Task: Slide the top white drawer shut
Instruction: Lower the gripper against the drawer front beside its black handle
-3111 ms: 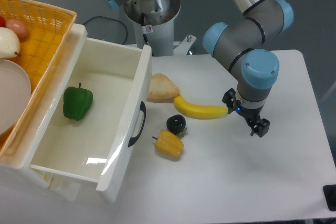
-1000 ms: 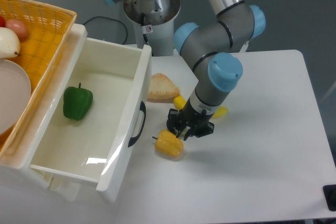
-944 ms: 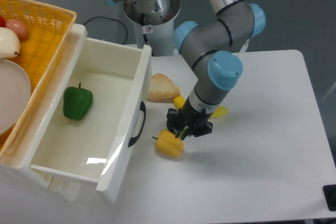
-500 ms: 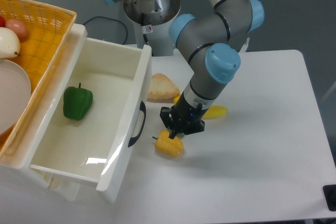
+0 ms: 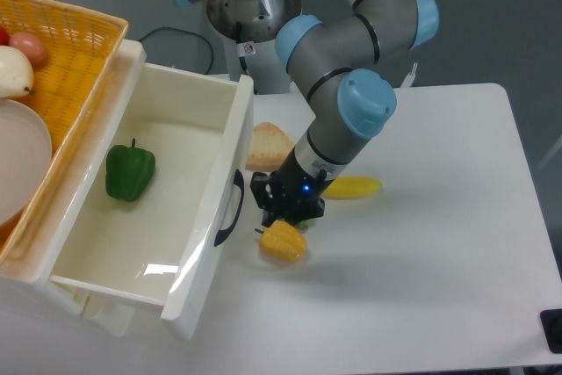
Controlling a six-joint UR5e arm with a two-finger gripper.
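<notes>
The top white drawer (image 5: 149,217) stands pulled far out of the cabinet, with a green bell pepper (image 5: 129,173) inside. Its black curved handle (image 5: 230,209) is on the front panel, facing right. My gripper (image 5: 283,205) hangs well above the table just right of the handle, a short gap from the drawer front. Its dark fingers are close together with nothing between them that I can see. It hides the small dark fruit that lay there.
A yellow pepper piece (image 5: 282,241) lies just below the gripper. A banana (image 5: 353,187) and a bread slice (image 5: 268,147) lie behind it. A yellow wicker basket (image 5: 53,59) with a plate and fruit sits on the cabinet at the left.
The gripper has moved left across the table, from beside the banana's right end to just right of the drawer handle. The drawer has not moved.
</notes>
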